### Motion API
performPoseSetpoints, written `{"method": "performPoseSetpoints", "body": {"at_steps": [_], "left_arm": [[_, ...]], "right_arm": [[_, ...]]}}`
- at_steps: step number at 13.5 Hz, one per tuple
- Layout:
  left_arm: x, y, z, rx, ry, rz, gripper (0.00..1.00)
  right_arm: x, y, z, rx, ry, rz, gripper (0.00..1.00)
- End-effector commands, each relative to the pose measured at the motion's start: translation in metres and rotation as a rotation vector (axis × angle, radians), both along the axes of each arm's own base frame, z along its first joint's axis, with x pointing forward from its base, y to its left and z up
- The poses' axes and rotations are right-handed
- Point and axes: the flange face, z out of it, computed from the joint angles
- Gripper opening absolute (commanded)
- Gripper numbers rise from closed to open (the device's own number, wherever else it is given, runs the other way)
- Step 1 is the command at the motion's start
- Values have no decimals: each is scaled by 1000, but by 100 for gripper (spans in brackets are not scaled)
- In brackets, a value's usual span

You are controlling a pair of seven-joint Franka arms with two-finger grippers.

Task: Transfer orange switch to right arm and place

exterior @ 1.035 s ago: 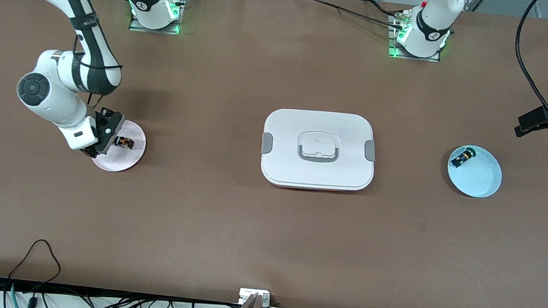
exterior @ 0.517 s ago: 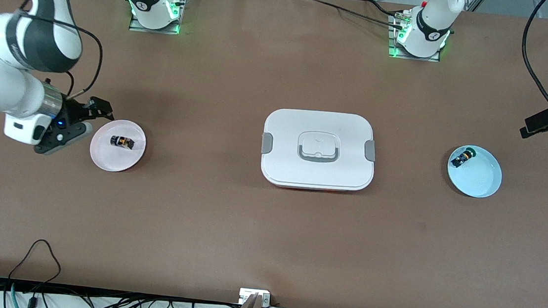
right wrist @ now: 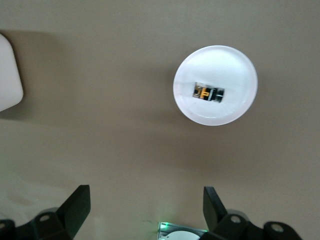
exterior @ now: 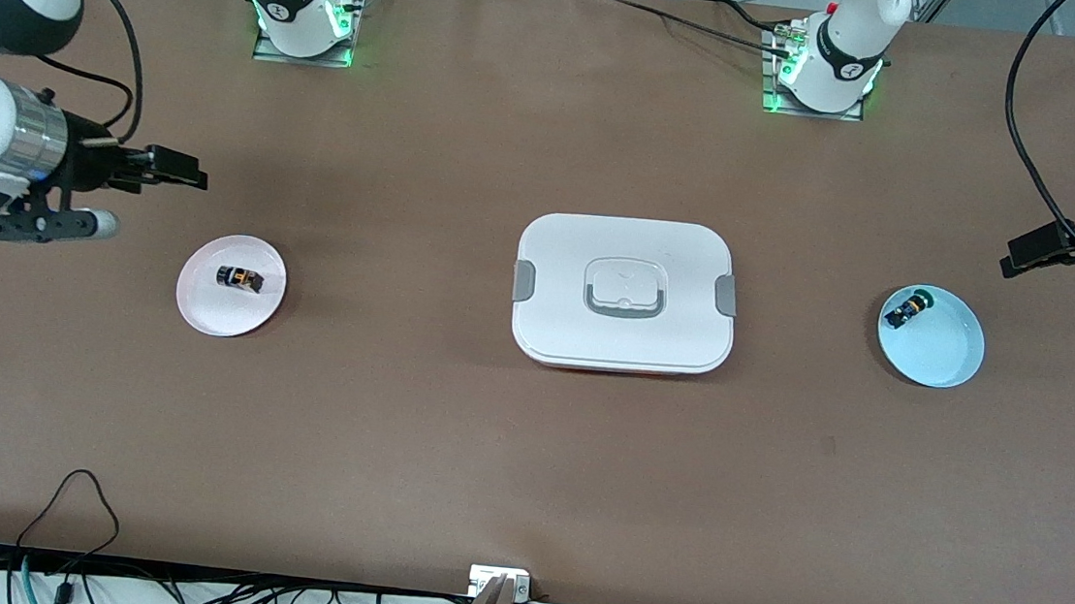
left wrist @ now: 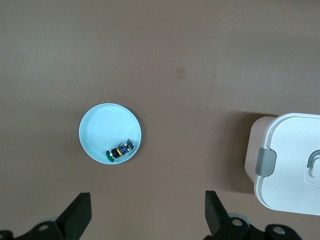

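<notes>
Right gripper (exterior: pixel 175 168) has pulled up and away from the pink plate (exterior: pixel 206 307) since a second ago, when it was down at the plate's rim beside the orange switch (exterior: pixel 239 279). It now hangs over bare table toward the right arm's end, fingers spread wide, holding nothing. The switch lies on its side on the plate, untouched by either arm. I judge the placing done; only the retreat remains.

Left gripper (exterior: pixel 1038 250) waits over the table's edge near the blue plate (exterior: pixel 941 362), jaws wide apart and empty.

Materials: both plates are shallow, glossy discs. The switch is blocky, black with an amber band. The green-capped part (exterior: pixel 909 308) lies in the blue plate. The white lidded container (exterior: pixel 625 294), rounded with grey latches, sits mid-table on matte brown.
</notes>
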Motion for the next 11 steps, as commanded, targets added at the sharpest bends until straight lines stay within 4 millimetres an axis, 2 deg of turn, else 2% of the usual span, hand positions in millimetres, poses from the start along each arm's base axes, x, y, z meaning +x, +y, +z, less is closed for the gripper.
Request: {"method": "performPoseSetpoints", "body": {"at_steps": [1,3,5,6,7,8,11], "left_arm": [[4,-4,7,1,-9,-1,100],[4,-5,9,-1,-13,0,100],[3,-7,10,-3,-13,-3,100],[3,-8,8,0,-10,-4,100],[3,-8,8,0,-9,-6,100],[3,-7,8,0,-9,-6,100],[3,-7,8,-1,-10,-6,100]], "right_arm": [[0,-18,22,-166,-43,17,100],[1,-32,28,-271,-51,107,100],[3,-49,38,-189,-76,34,100],[2,-75,38,-115,-74,-42,100],[-2,-91,40,-48,-69,-124,100],[-8,-97,44,-40,-60,-213,100],[-20,-96,36,-107,-81,-204,100]]}}
